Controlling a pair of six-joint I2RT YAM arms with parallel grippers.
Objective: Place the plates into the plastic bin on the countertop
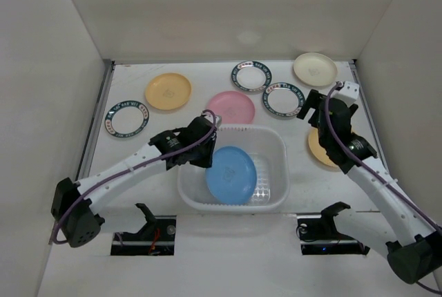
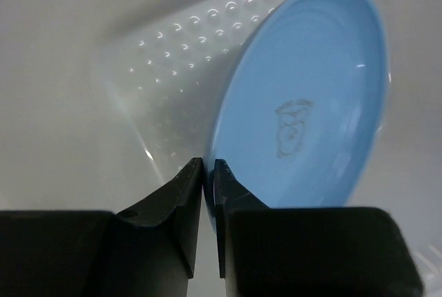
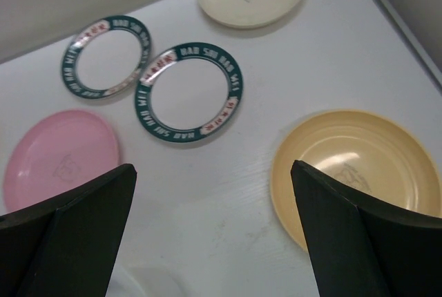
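Placement of the blue plate (image 1: 231, 175) under way, by the look of it. Pinches its rim with the left gripper (image 2: 207, 173), jaws narrowed to a slit in the left wrist view. Holds it tilted inside the bin (image 1: 283, 166), upper edge toward the left wall, lower edge close to or on the dotted floor; cannot tell which. Shows no other plate in there.

Hovers the right gripper (image 3: 214, 242) wide open and empty above the countertop (image 1: 207, 76), just beside a yellow plate (image 3: 359, 152) and near a green-rimmed plate (image 3: 188, 91).

Leaves seven outside the bin:
- that yellow one, half hidden under the right arm in the top view;
- the near green-rimmed one, with a back green-rimmed plate (image 1: 251, 76) just beside it;
- a left green-rimmed plate (image 1: 127, 118), well apart from those;
- an orange plate (image 1: 168, 91);
- a pink plate (image 1: 231, 106), just behind the bin's far rim;
- a cream plate (image 1: 315, 69), at the back right.

Next, probably: open the left jaws, let the blue plate settle flat, lift out without catching the bin's rim. Calls for care against leaving it propped on the wall and eating room meant for the others.

For the right side: shift over the yellow plate's edge, come down astride the lip, close gently. Likely to skate on so smooth a surface.
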